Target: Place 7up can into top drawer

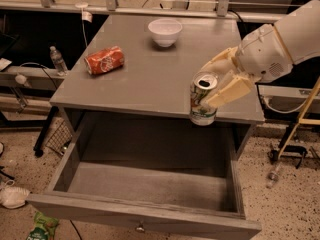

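Note:
The 7up can (201, 103), silver-white with green lettering and a shiny top, is held upright in my gripper (216, 88). It hangs at the front right edge of the grey table (145, 69), over the back of the open drawer. The gripper's cream fingers (231, 91) are shut on the can's sides, and the white arm reaches in from the right. The top drawer (145, 184) is pulled far out below the tabletop. It is wide, shallow and holds nothing, with a small metal knob (140, 228) on its front panel.
An orange-red can (104, 60) lies on its side at the table's left. A white bowl (165, 31) stands at the back middle. A plastic bottle (57, 59) stands left of the table. A yellow-legged stand (295, 129) is on the floor at right.

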{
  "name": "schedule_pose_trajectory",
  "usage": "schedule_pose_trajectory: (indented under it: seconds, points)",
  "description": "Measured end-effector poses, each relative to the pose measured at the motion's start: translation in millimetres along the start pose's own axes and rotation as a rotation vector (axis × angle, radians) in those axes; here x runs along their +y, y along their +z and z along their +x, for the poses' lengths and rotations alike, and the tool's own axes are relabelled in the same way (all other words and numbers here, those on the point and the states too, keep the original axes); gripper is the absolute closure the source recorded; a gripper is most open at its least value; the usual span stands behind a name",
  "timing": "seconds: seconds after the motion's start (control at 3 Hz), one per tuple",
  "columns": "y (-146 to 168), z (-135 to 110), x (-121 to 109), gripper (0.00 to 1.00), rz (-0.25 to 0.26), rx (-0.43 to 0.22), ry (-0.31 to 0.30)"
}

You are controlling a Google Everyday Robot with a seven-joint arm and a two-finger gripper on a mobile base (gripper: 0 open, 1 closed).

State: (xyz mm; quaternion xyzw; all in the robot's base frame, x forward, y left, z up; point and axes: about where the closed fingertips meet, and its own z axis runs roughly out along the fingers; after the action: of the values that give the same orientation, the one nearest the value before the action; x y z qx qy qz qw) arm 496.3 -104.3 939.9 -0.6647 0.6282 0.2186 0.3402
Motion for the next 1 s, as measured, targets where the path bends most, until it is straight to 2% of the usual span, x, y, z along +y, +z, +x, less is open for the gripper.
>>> schedule_pose_trajectory:
  seconds: [0.33,0.67,1.0]
  points:
    - [28,-2,12,1.0,-0.011,0.03,0.004]
    - [80,-12,41,1.0,-0.009,0.048,0.026]
    - [145,2,81,1.0,-0.041,0.022,0.119]
